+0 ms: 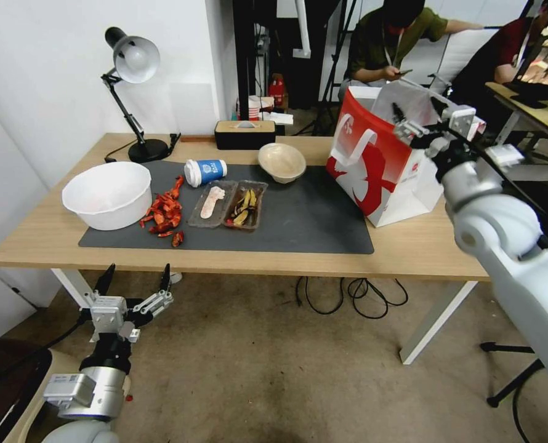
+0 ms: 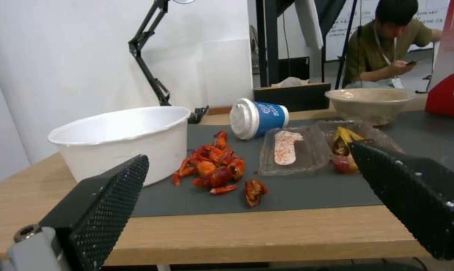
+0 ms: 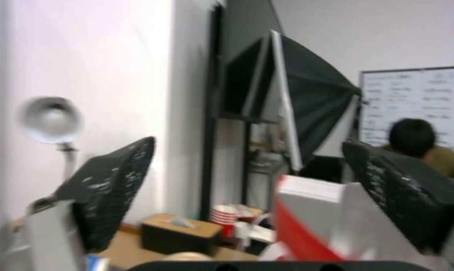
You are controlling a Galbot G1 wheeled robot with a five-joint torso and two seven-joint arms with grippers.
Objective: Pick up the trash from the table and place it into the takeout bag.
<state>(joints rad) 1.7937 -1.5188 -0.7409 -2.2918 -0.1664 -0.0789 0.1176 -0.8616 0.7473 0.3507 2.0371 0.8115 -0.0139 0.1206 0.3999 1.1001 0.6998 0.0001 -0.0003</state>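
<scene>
On the dark mat I see the blue-sleeved coffee cup lying on its side near the beige paper bowl. Right of them stands the takeout bag, my right gripper spread wide and empty above its mouth. My left gripper hangs below the table edge, fingers apart.
</scene>
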